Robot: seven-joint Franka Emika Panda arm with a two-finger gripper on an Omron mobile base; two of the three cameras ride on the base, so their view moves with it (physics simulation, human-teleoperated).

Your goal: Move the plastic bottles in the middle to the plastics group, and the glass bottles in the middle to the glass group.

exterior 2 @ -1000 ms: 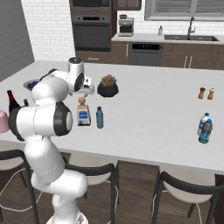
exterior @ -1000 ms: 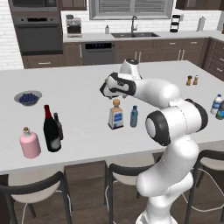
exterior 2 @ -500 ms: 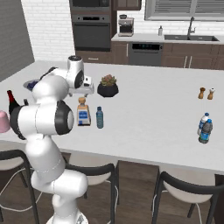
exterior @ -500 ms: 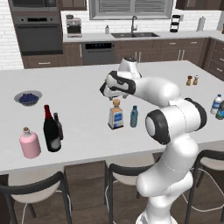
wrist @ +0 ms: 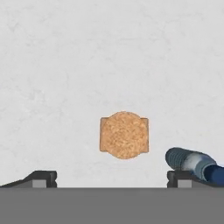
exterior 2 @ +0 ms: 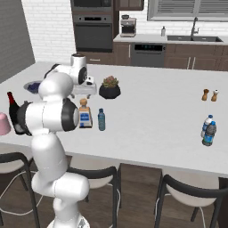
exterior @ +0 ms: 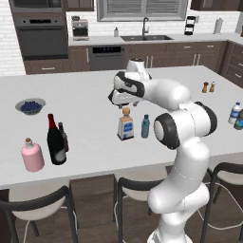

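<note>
My gripper (exterior: 118, 100) hangs open above the square clear bottle (exterior: 125, 125), with nothing between its fingers. In the hand view the bottle's tan stopper (wrist: 124, 134) sits just above the midpoint of the gripper (wrist: 111, 179), and the fingertips (wrist: 40, 178) stand wide apart. The short teal plastic bottle (exterior: 145, 126) stands just right of the square bottle (exterior 2: 84, 115), also seen from above as the teal bottle (wrist: 191, 161). At the left, the tall dark wine bottle (exterior: 55, 141) stands beside the slim beer bottle (exterior: 63, 136) and the pink flask (exterior: 32, 155). The clear water bottle (exterior: 234, 113) and a darker bottle (exterior: 239, 119) stand at the far right.
A bowl of blueberries (exterior: 30, 106) sits at the back left of the white counter (exterior: 90, 156). A potted plant (exterior 2: 110, 88) stands behind the middle bottles. Salt and pepper shakers (exterior: 208, 87) stand at the back right. Bar stools line the counter's front edge.
</note>
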